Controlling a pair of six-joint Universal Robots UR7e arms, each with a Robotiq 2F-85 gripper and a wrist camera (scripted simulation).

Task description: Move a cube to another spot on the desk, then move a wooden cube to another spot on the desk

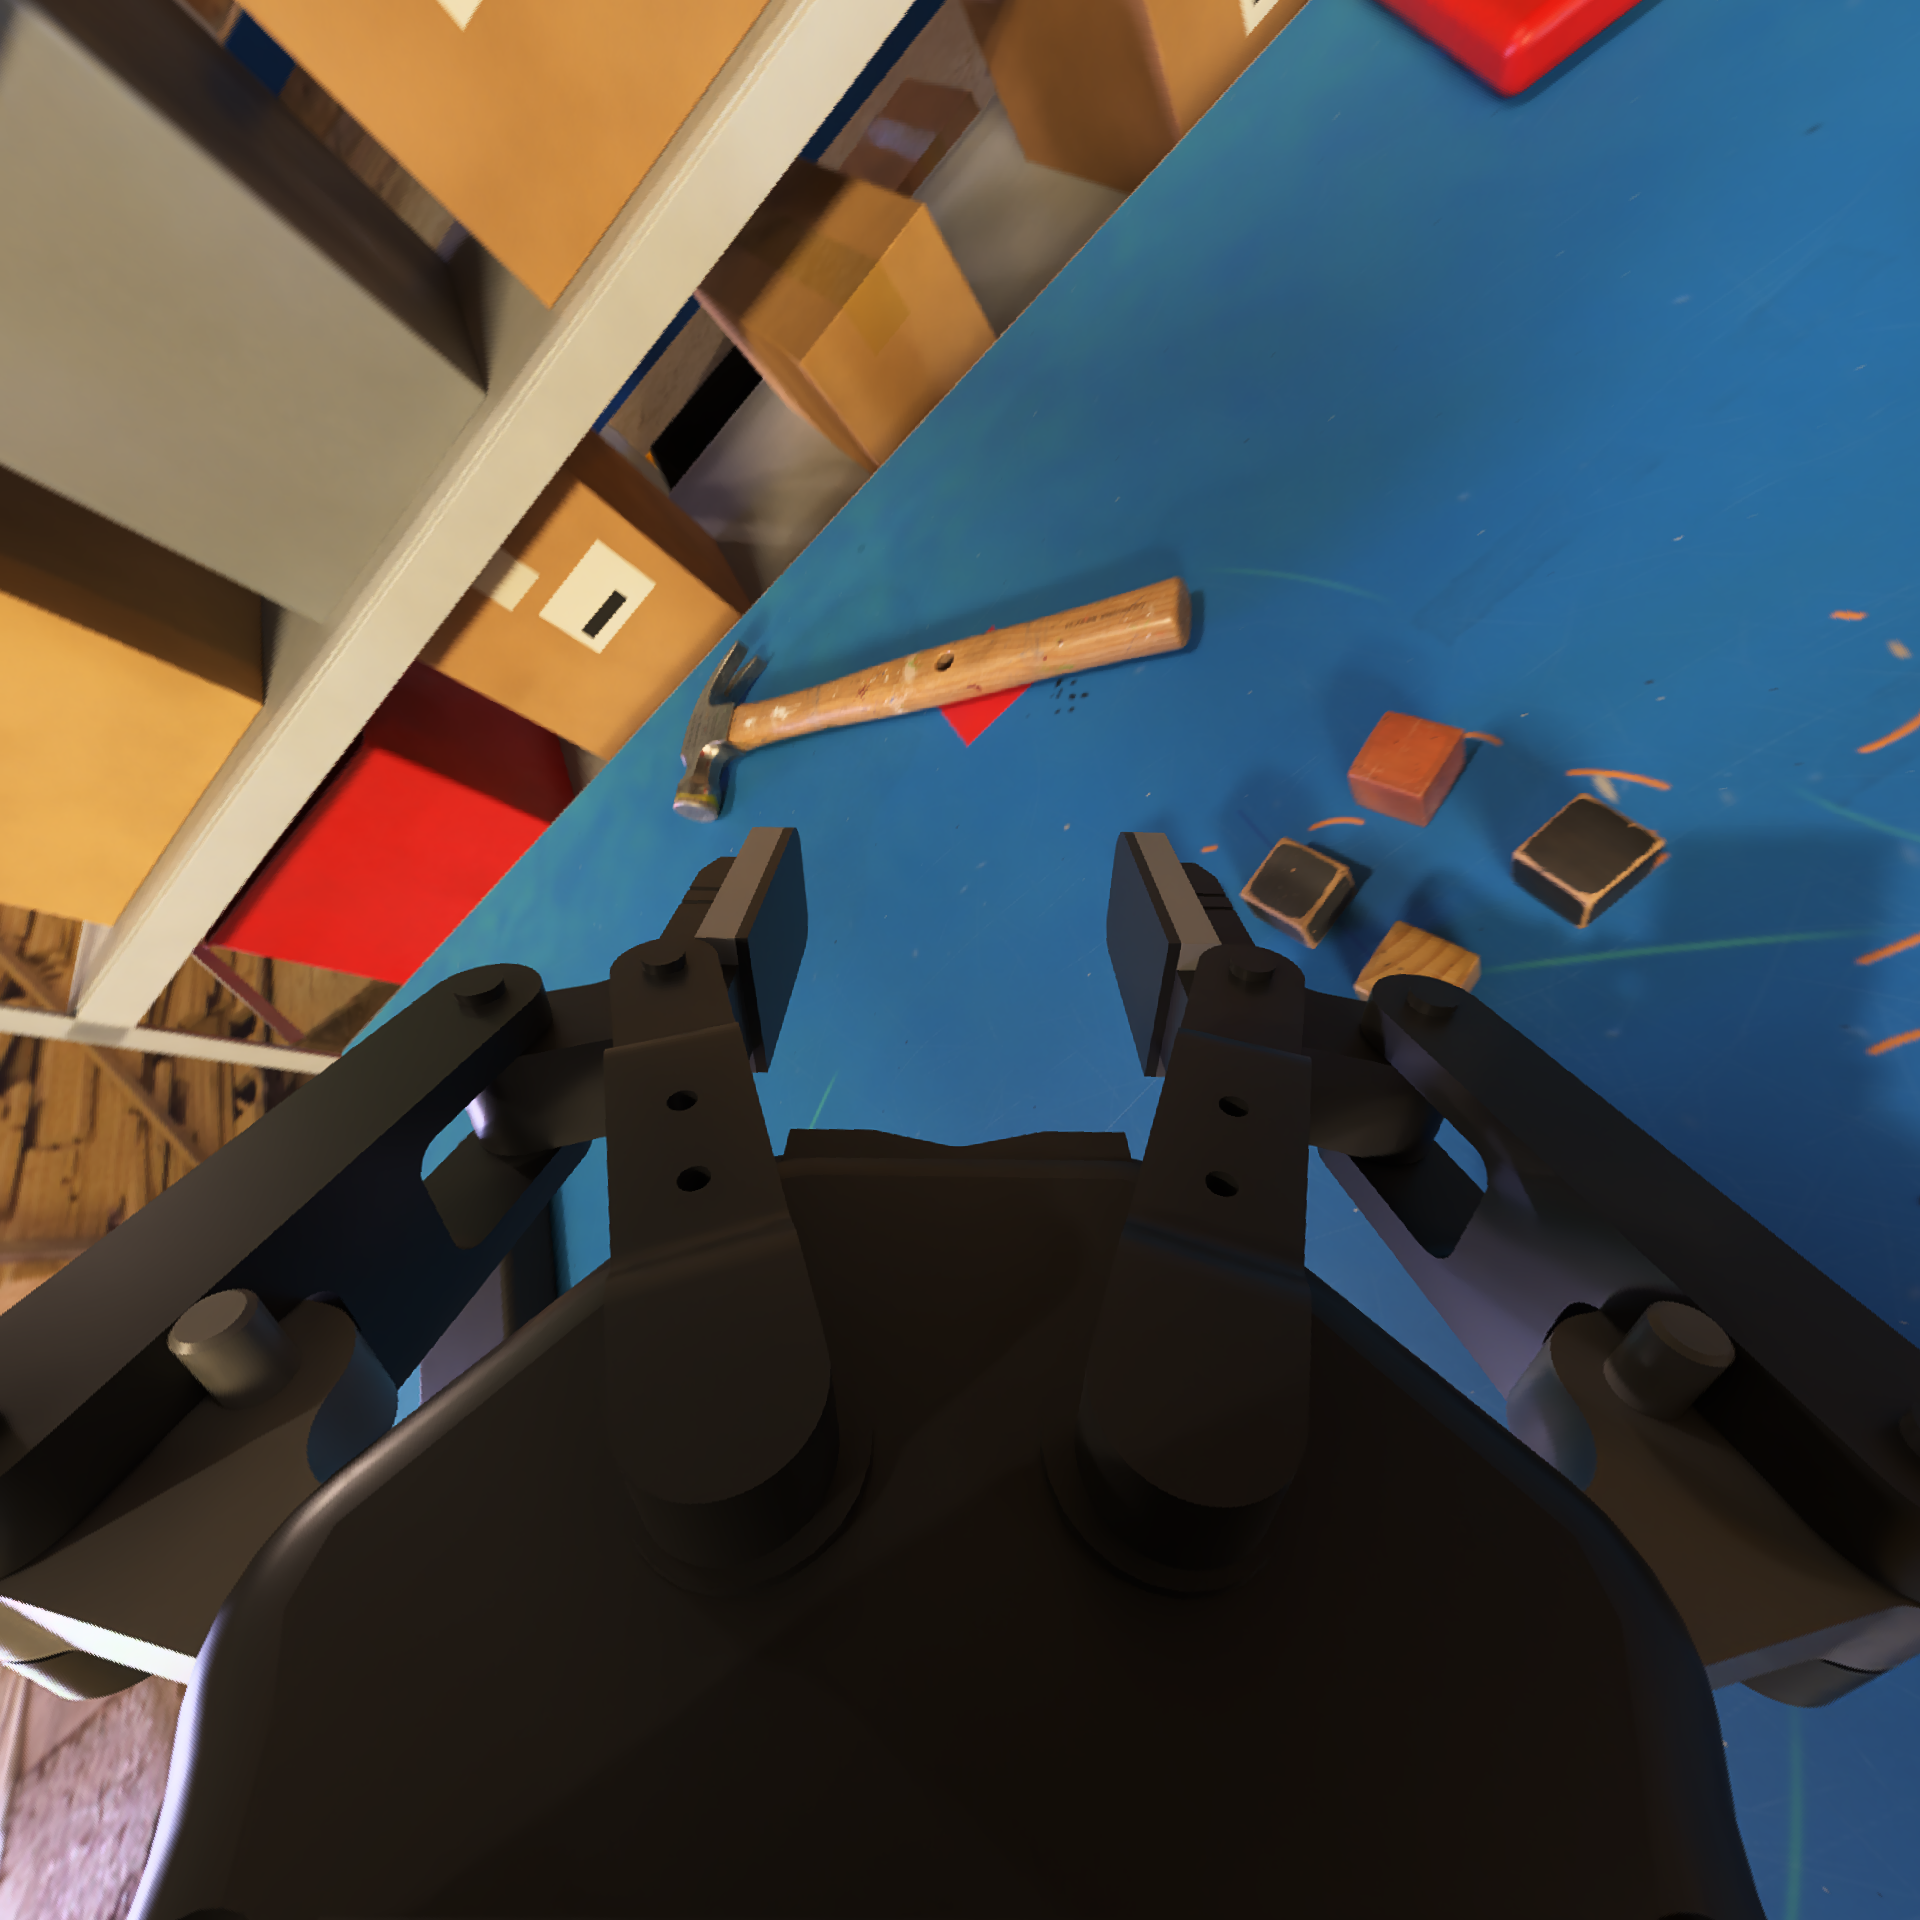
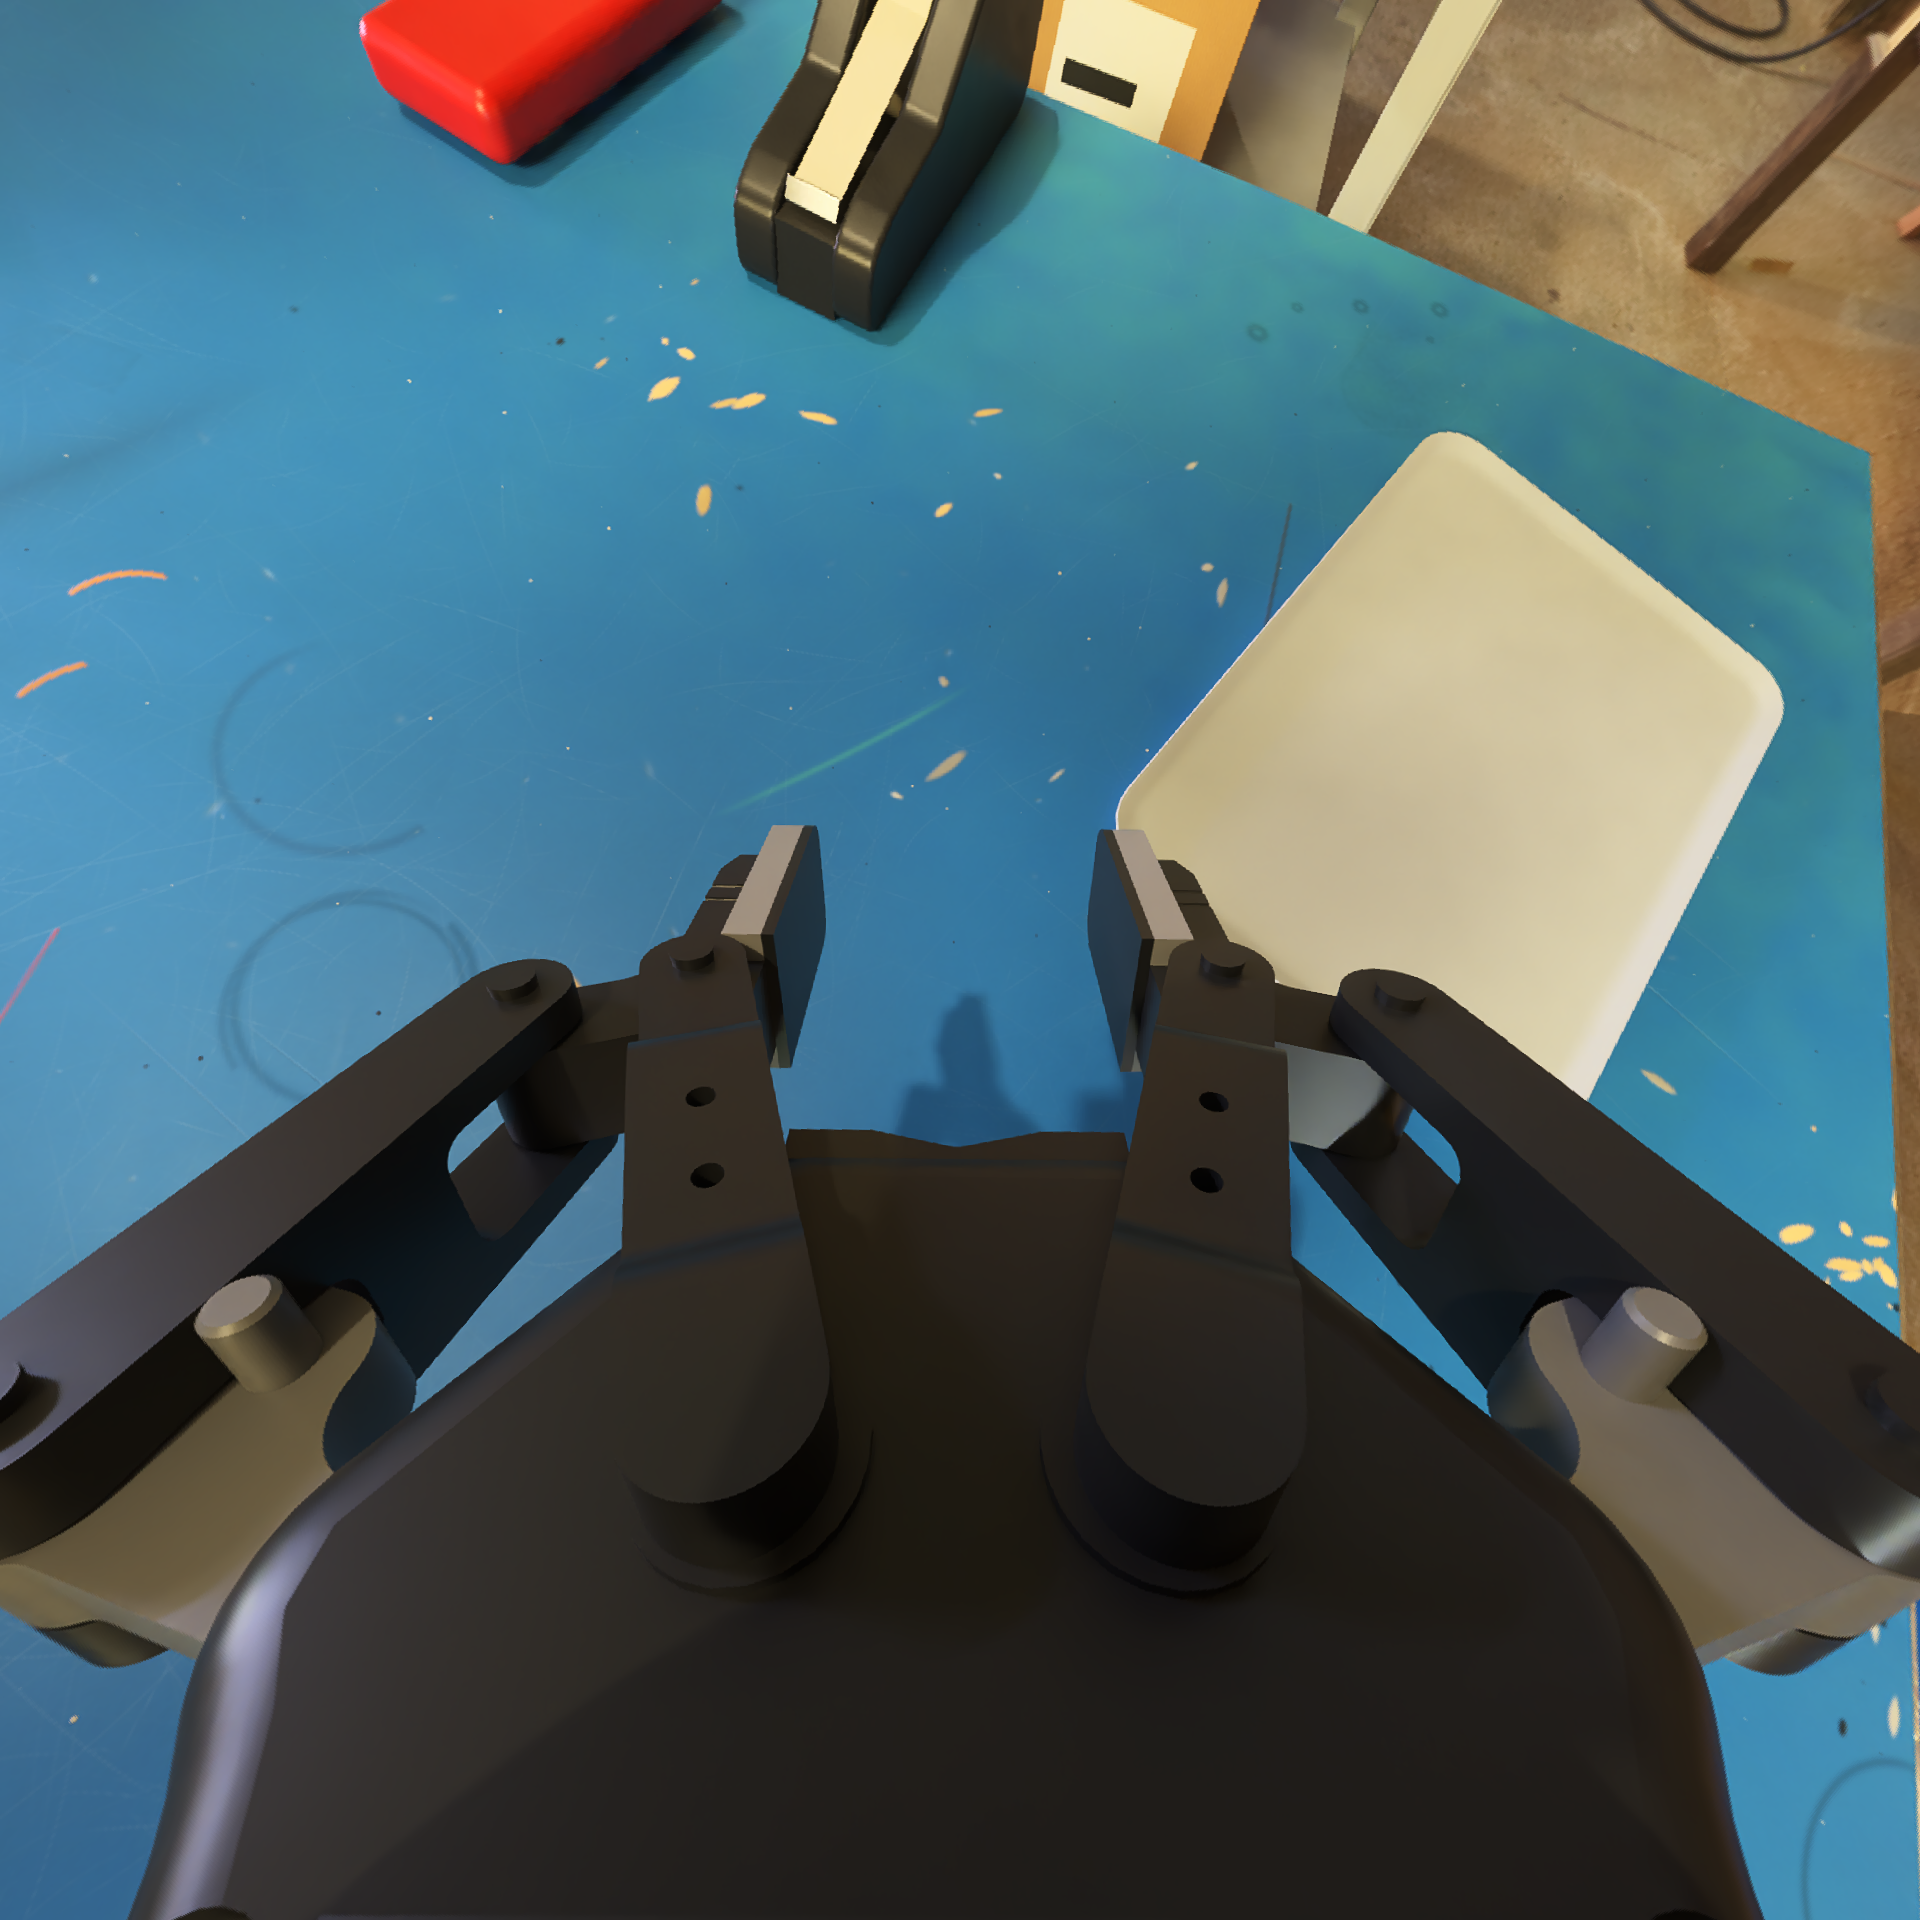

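In the left wrist view several small cubes lie on the blue desk to the right of my left gripper. A reddish-brown cube is farthest. A black cube with worn edges sits just right of the right fingertip. A larger black cube is farther right. A light wooden cube is partly hidden behind the finger linkage. The left gripper is open and empty above bare desk. In the right wrist view my right gripper is open and empty above the desk; no cube shows there.
A hammer lies ahead of the left gripper near the desk's edge, with shelves of cardboard boxes beyond. A red block and a black tape dispenser stand far off. A white tray lies right of the right gripper.
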